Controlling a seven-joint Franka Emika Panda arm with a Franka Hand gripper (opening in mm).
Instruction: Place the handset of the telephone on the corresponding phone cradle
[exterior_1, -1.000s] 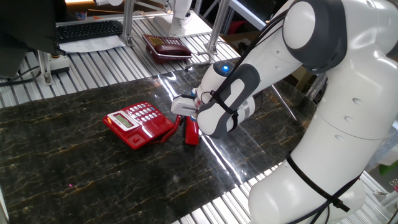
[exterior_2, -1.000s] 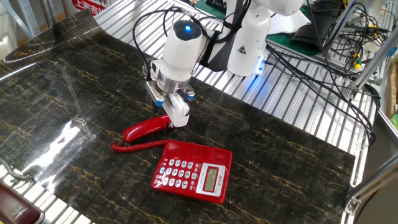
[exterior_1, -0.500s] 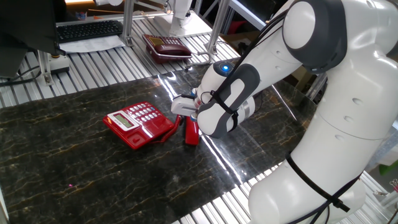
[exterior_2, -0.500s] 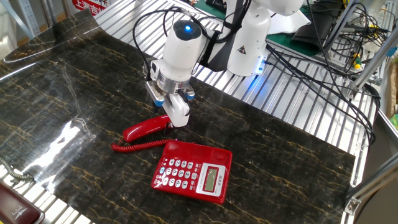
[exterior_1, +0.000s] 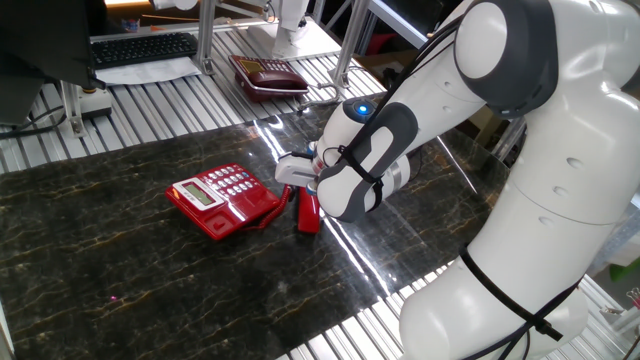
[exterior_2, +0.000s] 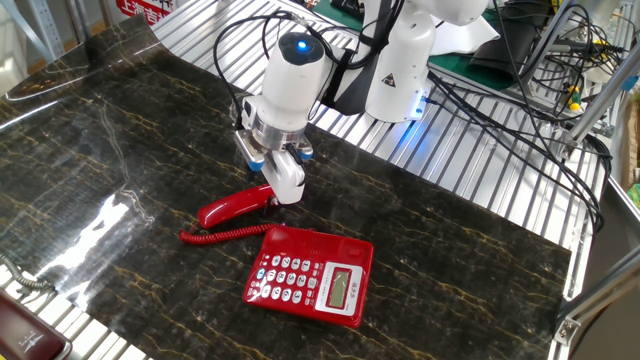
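Note:
The red handset (exterior_2: 230, 208) (exterior_1: 308, 214) lies flat on the dark marble table, its coiled cord (exterior_2: 218, 235) trailing toward the bright red telephone (exterior_2: 310, 275) (exterior_1: 218, 195). The phone cradle (exterior_2: 320, 243) (exterior_1: 247, 208) is the bare red strip of the base facing the handset, with nothing resting on it. My gripper (exterior_2: 272, 188) (exterior_1: 299, 190) points down over the handset's middle, its fingers (exterior_2: 287, 178) on either side of it. The white finger hides the contact, so the grip is unclear.
A dark maroon phone (exterior_1: 268, 75) (exterior_2: 25, 335) sits on the slatted metal surface beyond the marble slab. A keyboard (exterior_1: 140, 47) lies at the back left. Cables (exterior_2: 520, 110) run along the metal bench behind the arm's base.

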